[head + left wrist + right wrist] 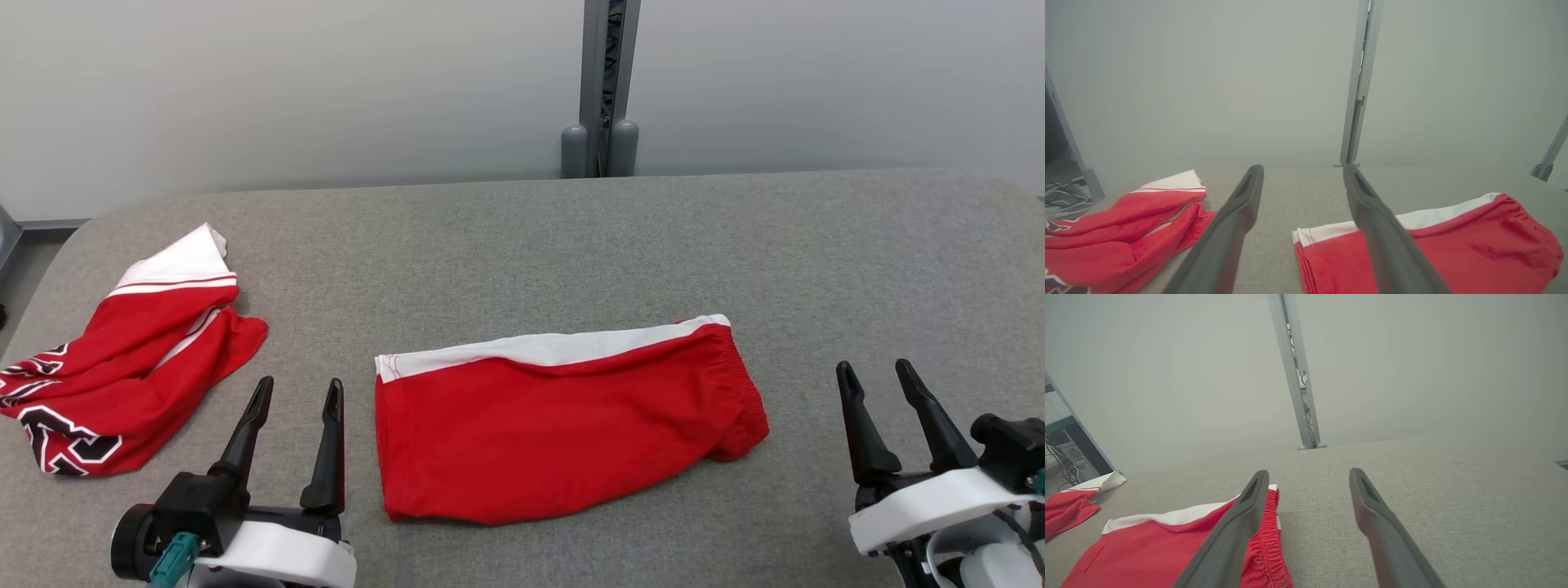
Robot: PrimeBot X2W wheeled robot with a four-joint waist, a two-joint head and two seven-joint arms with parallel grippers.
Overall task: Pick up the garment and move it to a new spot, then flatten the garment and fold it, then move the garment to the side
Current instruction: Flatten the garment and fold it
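Red folded shorts (563, 420) lie flat in the middle of the grey counter (571, 237), white stripe along the far edge. The long axis runs left-right, tilted a bit so the waistband end on the right sits farther back. The left gripper (299, 384) hovers near the shorts' left hem edge, fingers apart, holding nothing. The right gripper (875, 367) hovers further off past the waistband end, fingers also spread & empty. Neither touches cloth.

The fold looks done, so I'd judge you've only the shift to the side left. Your left arm is nearer, but w/ the axis lying across both arms you'd prob. want one gripper at each short end so the fold doesn't slump. A second red garment (131, 359) lies crumpled at far left — mind it if you slide that way.
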